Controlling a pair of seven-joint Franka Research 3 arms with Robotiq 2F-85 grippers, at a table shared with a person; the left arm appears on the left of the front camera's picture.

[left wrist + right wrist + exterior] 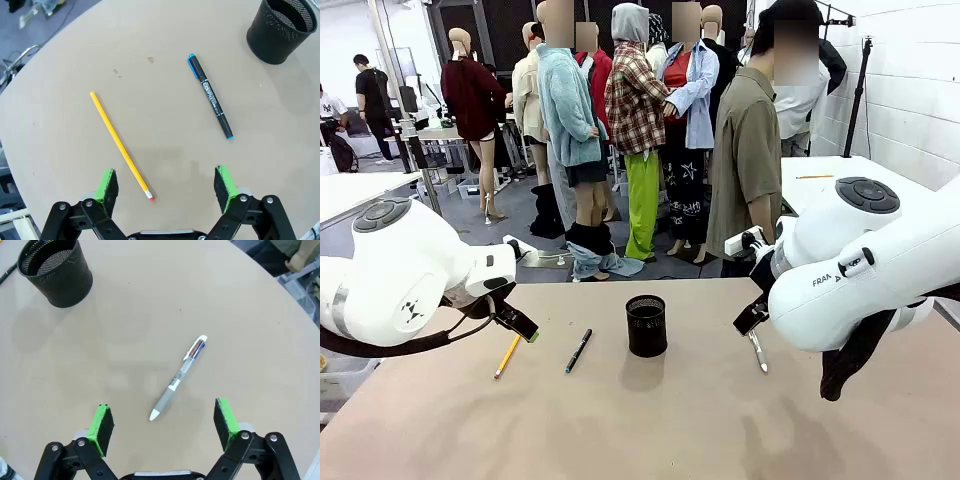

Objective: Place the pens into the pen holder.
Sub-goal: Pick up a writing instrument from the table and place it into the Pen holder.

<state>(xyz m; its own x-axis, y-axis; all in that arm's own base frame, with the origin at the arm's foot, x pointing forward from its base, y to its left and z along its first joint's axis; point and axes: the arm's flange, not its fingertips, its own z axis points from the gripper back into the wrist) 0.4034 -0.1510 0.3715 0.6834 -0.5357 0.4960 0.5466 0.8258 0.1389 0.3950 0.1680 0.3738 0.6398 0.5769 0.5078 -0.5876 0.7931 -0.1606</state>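
Note:
The black mesh pen holder [646, 325] stands upright mid-table, also at the top right of the left wrist view [282, 29] and top left of the right wrist view [56, 271]. An orange-yellow pencil-like pen [507, 356] [120, 145] lies left of it, and a black pen with blue ends [578, 351] [210, 96] lies between them. A silver-grey pen [758, 351] [179, 378] lies right of the holder. My left gripper [167, 182] hovers open above the pencil's eraser end. My right gripper [162, 422] hovers open over the silver pen's tip. Nothing is held.
A person in an olive shirt [745, 160] stands at the table's far edge. The tan table [650, 420] has bare room in front of the holder. A white table [820, 180] with a pencil on it stands at the back right.

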